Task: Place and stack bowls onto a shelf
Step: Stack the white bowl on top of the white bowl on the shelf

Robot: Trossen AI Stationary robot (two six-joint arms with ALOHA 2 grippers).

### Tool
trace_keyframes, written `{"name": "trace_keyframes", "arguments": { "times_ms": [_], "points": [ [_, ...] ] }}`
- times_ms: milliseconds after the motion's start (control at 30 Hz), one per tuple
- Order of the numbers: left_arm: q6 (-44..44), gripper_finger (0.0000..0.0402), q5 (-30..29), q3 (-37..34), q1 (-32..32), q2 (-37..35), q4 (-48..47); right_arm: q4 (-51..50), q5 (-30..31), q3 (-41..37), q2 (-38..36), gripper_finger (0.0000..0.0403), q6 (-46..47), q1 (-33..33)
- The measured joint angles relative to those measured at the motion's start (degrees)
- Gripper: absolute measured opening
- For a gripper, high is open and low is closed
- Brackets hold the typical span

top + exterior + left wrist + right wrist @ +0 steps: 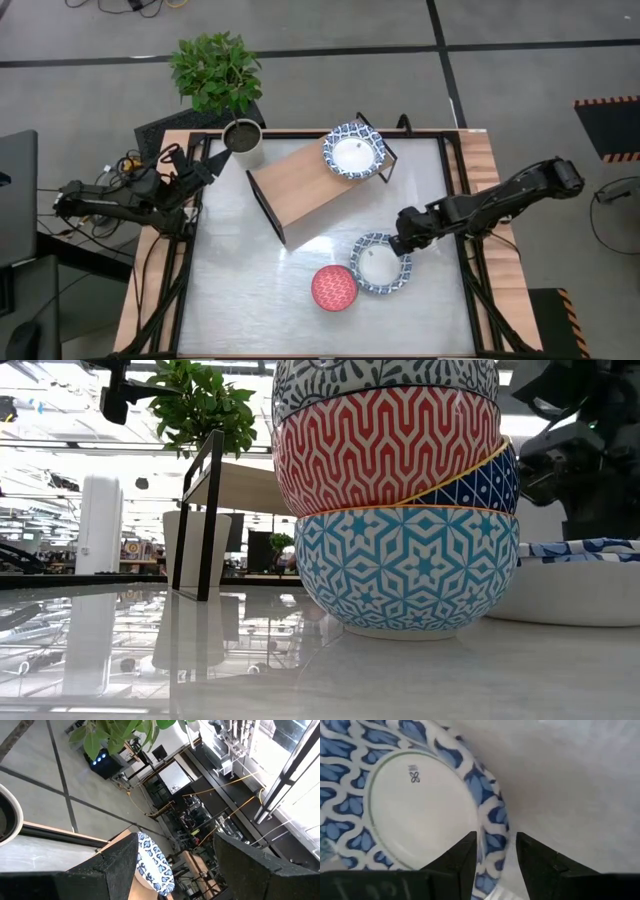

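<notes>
Nearest the front edge, at about six o'clock on the glossy white table (pixel 240 300), stands a stack of small bowls (pixel 334 288), round and red-topped from above; the low view shows its zigzag and star patterns. Just beside it, toward three o'clock, lies a wide shallow blue-and-white bowl (pixel 380 263) with a smooth plain centre. The right gripper (pixel 492 851) straddles that bowl's patterned rim, fingers slightly apart, one on each side. Farther back, the shelf (pixel 305 185), a light wooden plank on thin black legs, sits angled, carrying a second patterned bowl (pixel 353 152) at its one o'clock end. Beyond, at eleven o'clock, are a white cylindrical plant pot (pixel 243 140) and the left gripper (pixel 205 165), fingers spread wide.
</notes>
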Motion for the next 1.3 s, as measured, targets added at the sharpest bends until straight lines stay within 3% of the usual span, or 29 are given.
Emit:
{"name": "trace_keyframes", "arguments": {
  "times_ms": [167,667,1300],
  "points": [
    [-0.01,0.0246,-0.27,0.0,-0.02,-0.01,0.21,1.06,-0.78,0.04,0.53,0.0155,-0.14,0.0],
    [-0.03,0.0246,-1.07,0.0,-0.02,-0.02,0.17,-0.33,-3.1,0.79,0.12,0.0064,0.32,0.0],
    [0.02,0.0246,-1.31,0.0,-0.02,-0.02,0.08,-11.39,-2.05,10.14,-2.1,0.0058,-6.16,-4.02]
  ]
}}
